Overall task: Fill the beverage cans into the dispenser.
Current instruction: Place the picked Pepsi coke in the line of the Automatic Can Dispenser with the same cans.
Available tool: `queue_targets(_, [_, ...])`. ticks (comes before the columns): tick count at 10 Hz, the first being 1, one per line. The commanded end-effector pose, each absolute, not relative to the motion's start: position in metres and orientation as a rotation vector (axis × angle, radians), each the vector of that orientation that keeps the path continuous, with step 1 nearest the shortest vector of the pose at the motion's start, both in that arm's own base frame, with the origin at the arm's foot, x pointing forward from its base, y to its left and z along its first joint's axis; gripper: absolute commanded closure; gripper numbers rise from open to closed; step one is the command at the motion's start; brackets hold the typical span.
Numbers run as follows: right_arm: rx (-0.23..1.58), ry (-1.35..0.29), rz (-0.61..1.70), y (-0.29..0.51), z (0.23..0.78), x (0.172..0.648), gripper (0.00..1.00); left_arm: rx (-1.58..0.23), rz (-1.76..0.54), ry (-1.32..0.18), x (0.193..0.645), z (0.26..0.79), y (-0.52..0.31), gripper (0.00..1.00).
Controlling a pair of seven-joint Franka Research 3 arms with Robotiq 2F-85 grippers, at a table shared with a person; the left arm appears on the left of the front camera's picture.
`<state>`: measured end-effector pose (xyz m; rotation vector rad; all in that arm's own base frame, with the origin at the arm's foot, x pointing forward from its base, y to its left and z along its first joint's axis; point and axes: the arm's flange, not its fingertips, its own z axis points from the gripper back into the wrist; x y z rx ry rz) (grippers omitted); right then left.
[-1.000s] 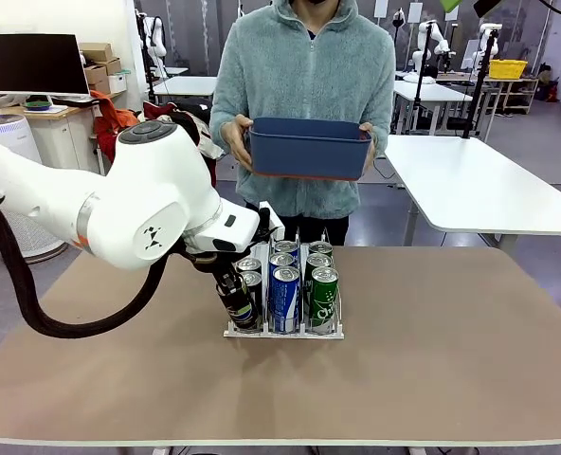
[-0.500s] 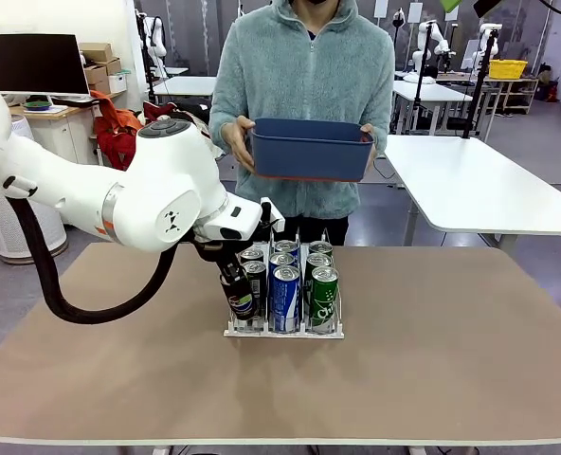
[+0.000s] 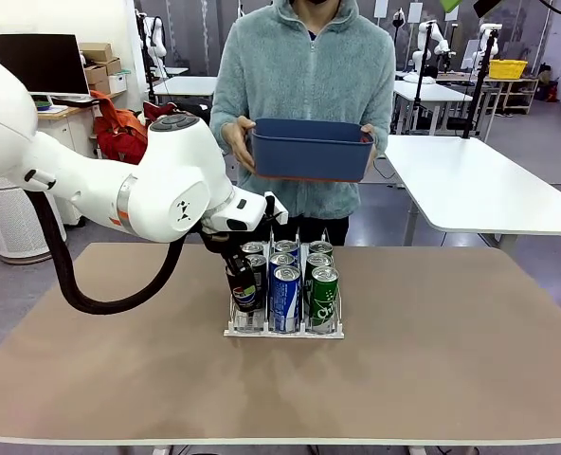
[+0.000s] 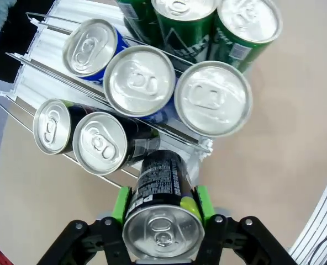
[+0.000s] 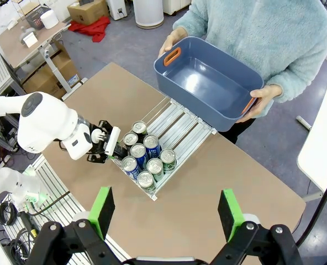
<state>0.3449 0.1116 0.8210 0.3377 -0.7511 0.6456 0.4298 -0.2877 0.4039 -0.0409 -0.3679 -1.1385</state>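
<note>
Left hand (image 4: 162, 221) clamps an upright black Pepsi can (image 4: 162, 218) just above the near end of the dispenser (image 3: 282, 330), in line with its leftmost lane, beside two black cans (image 4: 100, 142) already there.

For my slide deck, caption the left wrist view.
Left pincer grips a black can at the dispenser lane's front end.

Grey floor (image 3: 536, 180); white tables (image 3: 479, 185) behind; monitor (image 3: 34, 63) on desk far left; cardboard boxes (image 3: 100, 64).
</note>
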Motion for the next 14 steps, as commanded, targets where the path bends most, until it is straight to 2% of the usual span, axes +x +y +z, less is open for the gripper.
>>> queue_targets(1, [0.337, -0.755, 0.644, 0.112, 0.82, 0.345, 0.0, -0.063, -1.139, -0.436, 0.455, 0.406, -0.288, 0.42])
queue_targets(10, [0.337, -0.755, 0.644, 0.112, 0.82, 0.345, 0.0, -0.178, -1.181, -0.249, 0.455, 0.374, -0.296, 0.42])
queue_targets(11, [0.337, -0.755, 0.644, 0.112, 0.82, 0.345, 0.0, -0.116, -1.137, -0.286, 0.451, 0.372, -0.297, 0.42])
queue_targets(13, [0.337, -0.755, 0.644, 0.112, 0.82, 0.345, 0.0, -0.116, -1.137, -0.286, 0.451, 0.372, -0.297, 0.42])
queue_targets(14, [0.337, -0.755, 0.644, 0.112, 0.82, 0.345, 0.0, -0.128, -1.146, -0.265, 0.45, 0.373, -0.299, 0.22])
